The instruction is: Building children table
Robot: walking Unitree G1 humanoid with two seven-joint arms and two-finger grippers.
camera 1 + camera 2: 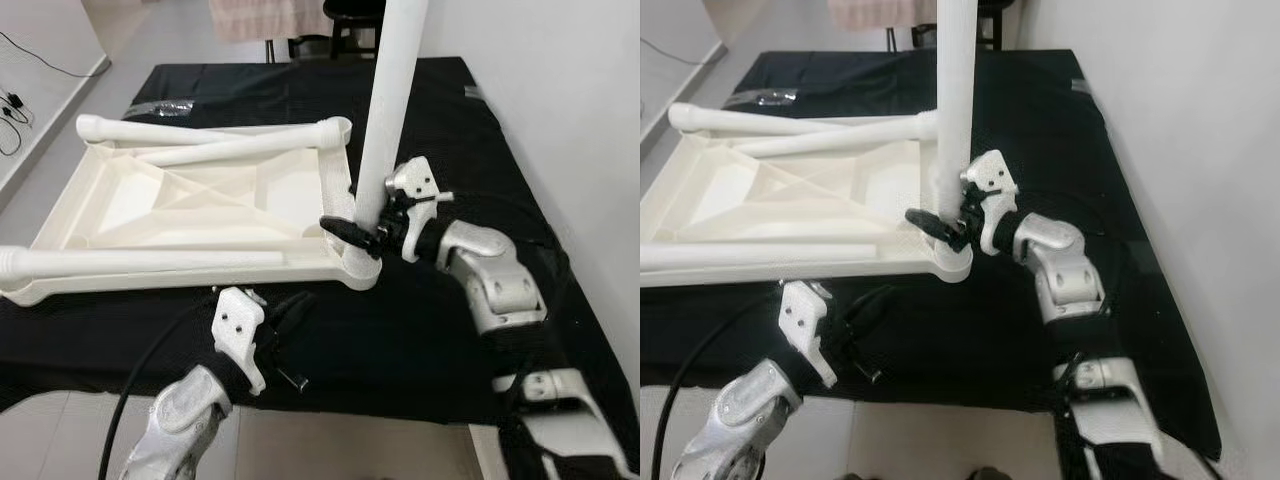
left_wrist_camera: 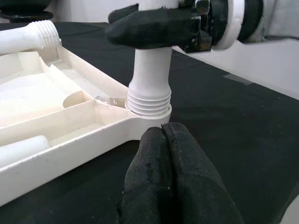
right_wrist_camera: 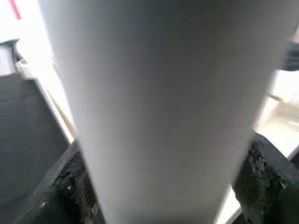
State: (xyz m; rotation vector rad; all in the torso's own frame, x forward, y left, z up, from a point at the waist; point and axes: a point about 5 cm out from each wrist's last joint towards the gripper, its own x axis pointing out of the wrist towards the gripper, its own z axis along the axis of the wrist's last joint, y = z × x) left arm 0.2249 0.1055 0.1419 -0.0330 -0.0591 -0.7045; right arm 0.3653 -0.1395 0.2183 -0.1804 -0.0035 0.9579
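Left eye view: white tabletop (image 1: 200,205) lying upside down on black cloth (image 1: 400,330), near corner socket (image 1: 362,268) close to the cloth's front edge; upright white leg (image 1: 390,110) standing in that socket, clamped low down by right gripper (image 1: 362,233), fingers on either side of the tube. Three loose legs resting across the tray: one along the near rim (image 1: 140,262), two (image 1: 215,132) toward the far rim. Left gripper (image 1: 285,320) over bare cloth just in front of the tabletop's near rim, apart from it, fingers pressed together on nothing. Open cloth to the right of the socket, up to the white wall (image 1: 560,90). Right eye view: same layout, pale floor (image 1: 940,440) below the cloth's front edge. Left wrist view: closed fingertips (image 2: 173,177) in front of the threaded leg end seated in the socket. Right wrist view: blurred leg between two black pads (image 3: 254,182).
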